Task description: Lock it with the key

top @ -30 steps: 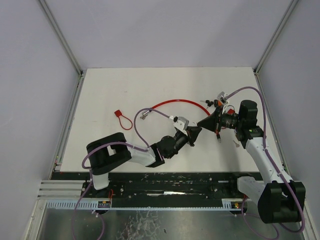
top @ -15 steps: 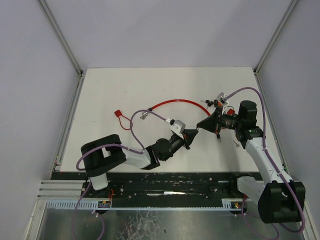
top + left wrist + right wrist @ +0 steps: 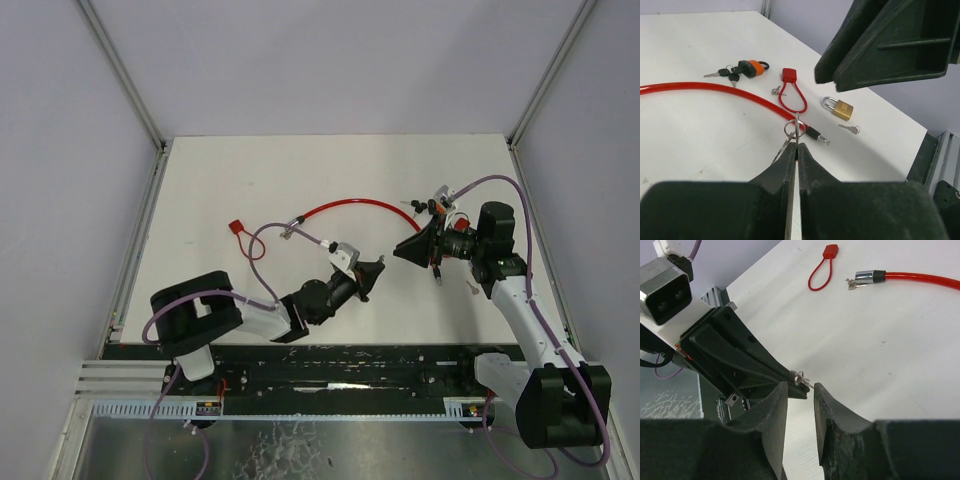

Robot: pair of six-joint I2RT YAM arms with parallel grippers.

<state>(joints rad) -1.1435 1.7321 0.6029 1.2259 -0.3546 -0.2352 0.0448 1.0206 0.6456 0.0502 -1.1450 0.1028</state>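
The left gripper (image 3: pixel 796 148) has its jaws pressed tight on the key (image 3: pixel 796 127), with the ring and a bit of metal poking out past the tips. The key is up in the air over the middle of the table (image 3: pixel 220 180), clear of the surface and between the two arms.

The right gripper (image 3: pixel 800 388) faces it from the other side. Its jaws stand narrowly apart with nothing between them. From its own wrist view the key sits just beyond the tips, not touching. From above, the two grippers point nose to nose, near each other but apart.

Behind them a red cable (image 3: pixel 350 205) arcs across the table. One metal end (image 3: pixel 865 276) lies toward the left. Further left, well apart from the arms, is a red loop lock (image 3: pixel 238 228).

Past the left jaws, on the right side of the table, lie several more things:
- the cable's other end (image 3: pixel 817 136)
- an orange padlock (image 3: pixel 751 67) with a bunch of keys (image 3: pixel 722 73) beside it
- a second loop lock (image 3: pixel 789 75)
- a brass padlock (image 3: pixel 840 107)

Which lock the held key fits, I cannot tell.
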